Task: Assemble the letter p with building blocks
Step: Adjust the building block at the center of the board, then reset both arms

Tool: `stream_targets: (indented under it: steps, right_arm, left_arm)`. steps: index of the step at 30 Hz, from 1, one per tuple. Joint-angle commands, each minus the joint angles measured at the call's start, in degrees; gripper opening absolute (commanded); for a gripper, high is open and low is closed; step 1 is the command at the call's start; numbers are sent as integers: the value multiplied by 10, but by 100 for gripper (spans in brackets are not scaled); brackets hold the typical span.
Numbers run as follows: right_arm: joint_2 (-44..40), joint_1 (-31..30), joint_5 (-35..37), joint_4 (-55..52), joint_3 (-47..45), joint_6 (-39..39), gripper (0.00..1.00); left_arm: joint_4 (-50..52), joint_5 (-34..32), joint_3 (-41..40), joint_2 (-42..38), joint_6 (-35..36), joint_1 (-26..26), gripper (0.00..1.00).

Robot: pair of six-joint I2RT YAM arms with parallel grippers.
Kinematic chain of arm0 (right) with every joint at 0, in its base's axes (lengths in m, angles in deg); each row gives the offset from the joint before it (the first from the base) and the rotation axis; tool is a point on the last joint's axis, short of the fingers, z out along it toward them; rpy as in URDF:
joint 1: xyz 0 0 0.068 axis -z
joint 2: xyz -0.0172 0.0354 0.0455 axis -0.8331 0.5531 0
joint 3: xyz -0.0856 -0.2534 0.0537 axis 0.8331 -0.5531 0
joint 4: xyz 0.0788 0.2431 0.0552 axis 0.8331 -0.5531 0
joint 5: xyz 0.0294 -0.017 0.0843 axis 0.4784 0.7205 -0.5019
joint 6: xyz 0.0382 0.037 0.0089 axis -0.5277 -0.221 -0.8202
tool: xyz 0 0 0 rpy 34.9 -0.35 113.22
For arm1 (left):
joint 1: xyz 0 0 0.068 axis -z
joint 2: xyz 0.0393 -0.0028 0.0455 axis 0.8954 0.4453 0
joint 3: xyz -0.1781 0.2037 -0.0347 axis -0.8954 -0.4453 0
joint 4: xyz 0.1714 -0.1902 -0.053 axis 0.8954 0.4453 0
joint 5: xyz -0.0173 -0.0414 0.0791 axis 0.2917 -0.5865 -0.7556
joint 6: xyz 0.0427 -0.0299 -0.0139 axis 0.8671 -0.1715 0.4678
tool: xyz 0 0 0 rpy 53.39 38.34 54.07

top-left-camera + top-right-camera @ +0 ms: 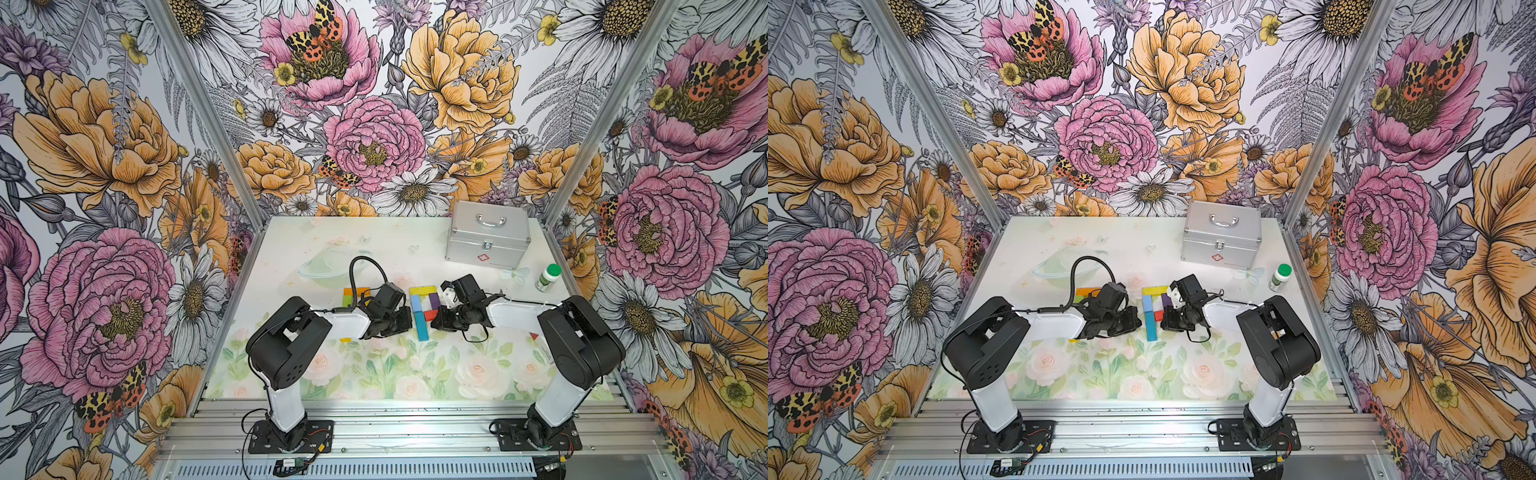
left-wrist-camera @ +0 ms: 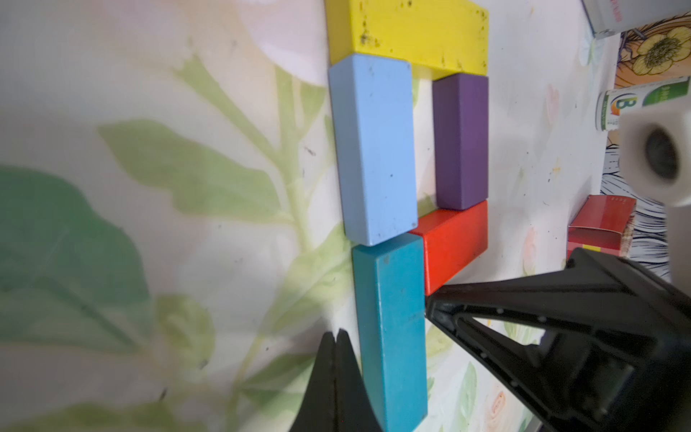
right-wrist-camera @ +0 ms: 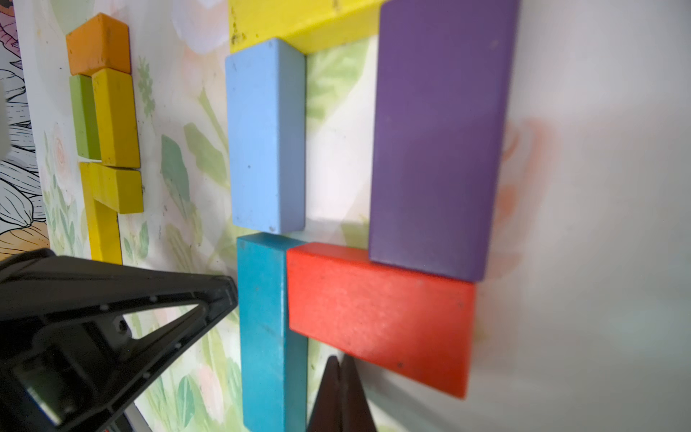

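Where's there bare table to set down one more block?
Bare: mat between front rail and block letter; rear strip left of silver case. Crowded: mid-table, left claw and right claw flanking the letter.

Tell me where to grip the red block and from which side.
Probably from above: pinch the red block across its long sides, on the half next to the teal block. There the loop's open gap frees its inner side; the purple block abuts the other half.
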Motion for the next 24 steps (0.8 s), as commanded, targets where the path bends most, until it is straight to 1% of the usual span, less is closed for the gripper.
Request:
stream_targets:
  steps: [1, 2, 3, 4, 5, 6, 7, 8, 9, 10, 13, 15, 16, 18, 19, 21, 23, 24]
  right_arm:
    - [-48, -3, 29, -49, 0, 3, 3]
    - [-64, -3, 29, -61, 7, 11, 8]
    - [-84, -3, 34, -83, 17, 21, 15]
    - [-105, -3, 51, -107, 29, 33, 25]
    - [-124, -3, 69, -126, 39, 42, 39]
    - [-144, -3, 96, -145, 48, 52, 54]
    - [-163, -2, 123, -159, 57, 63, 67]
    - [-178, 0, 149, -164, 63, 72, 77]
    - [-198, 3, 180, -163, 65, 80, 91]
    - [-214, 7, 226, -162, 68, 85, 99]
    - [-242, 26, 312, -135, 73, 114, 99]
    - [-243, 51, 352, -108, 75, 132, 99]
    - [-239, 63, 360, -97, 77, 137, 99]
    - [-223, 88, 380, -78, 82, 145, 99]
    - [-215, 99, 384, -69, 84, 149, 99]
    - [-199, 116, 409, -46, 87, 153, 99]
    - [-188, 136, 426, -22, 83, 144, 99]
    - [-187, 146, 435, 1, 75, 138, 99]
  left_arm:
    - [-15, -60, -19, -82, 26, 6, 0]
    - [-13, -78, -24, -105, 35, 9, 0]
    - [-12, -98, -29, -131, 47, 13, 5]
    - [-10, -116, -32, -154, 61, 17, 11]
    - [-7, -129, -35, -173, 74, 19, 19]
    - [-3, -145, -38, -191, 91, 21, 30]
    - [-4, -157, -41, -206, 108, 21, 43]
    - [-7, -169, -46, -219, 123, 19, 61]
    - [-15, -185, -55, -232, 145, 16, 87]
    - [-35, -205, -68, -243, 164, 11, 99]
    - [-72, -234, -90, -265, 218, -20, 99]
    - [-113, -296, -111, -273, 292, -32, 99]
    - [-142, -323, -123, -274, 327, -36, 99]
    - [-210, -356, -144, -275, 400, -53, 99]
    - [-235, -360, -152, -277, 422, -63, 99]
    - [-294, -355, -170, -276, 462, -99, 99]
    - [-327, -351, -189, -277, 474, -145, 99]
    - [-345, -330, -204, -284, 471, -169, 99]
